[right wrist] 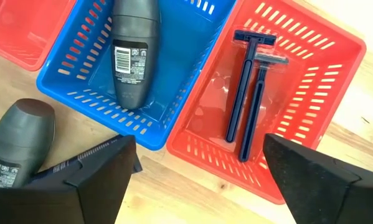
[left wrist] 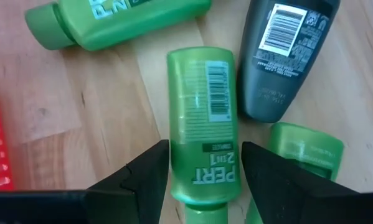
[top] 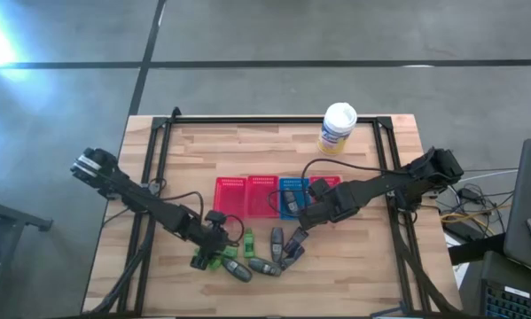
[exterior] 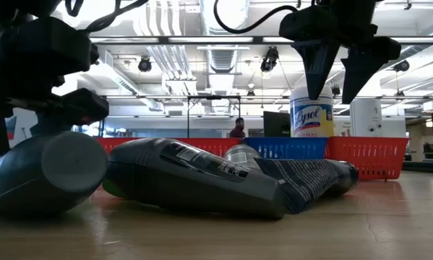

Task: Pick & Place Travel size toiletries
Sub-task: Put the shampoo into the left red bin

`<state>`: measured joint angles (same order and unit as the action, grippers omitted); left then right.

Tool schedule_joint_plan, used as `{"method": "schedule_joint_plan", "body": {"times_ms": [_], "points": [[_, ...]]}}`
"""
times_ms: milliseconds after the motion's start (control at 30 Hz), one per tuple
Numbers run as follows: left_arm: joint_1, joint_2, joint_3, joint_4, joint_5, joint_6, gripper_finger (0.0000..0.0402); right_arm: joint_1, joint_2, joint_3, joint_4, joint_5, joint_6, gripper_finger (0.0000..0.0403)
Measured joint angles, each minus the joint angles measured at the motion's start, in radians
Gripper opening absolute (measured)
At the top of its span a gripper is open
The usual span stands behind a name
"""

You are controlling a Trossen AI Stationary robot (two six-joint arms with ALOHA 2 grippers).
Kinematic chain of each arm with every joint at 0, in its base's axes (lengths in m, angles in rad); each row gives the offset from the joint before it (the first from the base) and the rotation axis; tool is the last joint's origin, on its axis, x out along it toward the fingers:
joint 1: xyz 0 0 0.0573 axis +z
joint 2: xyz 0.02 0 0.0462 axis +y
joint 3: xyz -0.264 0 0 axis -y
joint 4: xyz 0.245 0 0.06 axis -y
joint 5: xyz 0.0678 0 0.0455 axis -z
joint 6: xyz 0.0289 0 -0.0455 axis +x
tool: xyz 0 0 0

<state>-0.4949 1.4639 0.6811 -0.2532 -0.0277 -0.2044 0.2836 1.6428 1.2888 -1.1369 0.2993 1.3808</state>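
From the high view, my left gripper (top: 214,251) is down at the near edge of the wooden table (top: 203,151), right in the green bottles (top: 247,239) and beside the grey oval tubes (top: 275,237). My right gripper (top: 293,244) sits over the other end of that same pile, just in front of the row of baskets: red ones (top: 245,197) on the left, a blue basket (top: 292,188) and another red one to its right. A white canister (top: 338,129) stands near the far edge.

Low view: grey tubes lying on their sides fill the front (exterior: 194,177), and my right gripper (exterior: 339,79) hangs above them with its fingers spread and nothing in them. The baskets line up behind, canister poking over them. A person (exterior: 237,128) shows way off in the room.

Left wrist view: my fingers (left wrist: 146,180) are spread on either side of a green Pert 2in1 bottle (left wrist: 203,118), with the jaws not closed on it. Another green bottle (left wrist: 121,22) and a grey tube (left wrist: 286,56) lie just beside.

Right wrist view: fingers (right wrist: 102,171) wide apart, empty. One grey tube (right wrist: 135,53) lies inside the blue basket, two razors (right wrist: 251,93) in the red basket (right wrist: 317,74), one more grey tube (right wrist: 18,143) on the table next to the blue basket.
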Motion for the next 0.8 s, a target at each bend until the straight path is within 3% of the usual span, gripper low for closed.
{"method": "schedule_joint_plan", "body": {"times_ms": [167,467,800], "points": [[0.004,0.0,0.0,0.0,-0.003,0.019,0.0206,0.0,0.0,0.0,0.0,0.0,0.004,0.0331],[0.005,0.0,-0.039,0.02,-0.114,0.105,0.0206,0.0,0.0,0.0,0.001,0.011,0.007,0.032],[0.004,0.0,-0.064,0.066,-0.117,0.131,0.0206,0.0,0.0,0.0,0.001,0.018,0.007,0.0345]]}}
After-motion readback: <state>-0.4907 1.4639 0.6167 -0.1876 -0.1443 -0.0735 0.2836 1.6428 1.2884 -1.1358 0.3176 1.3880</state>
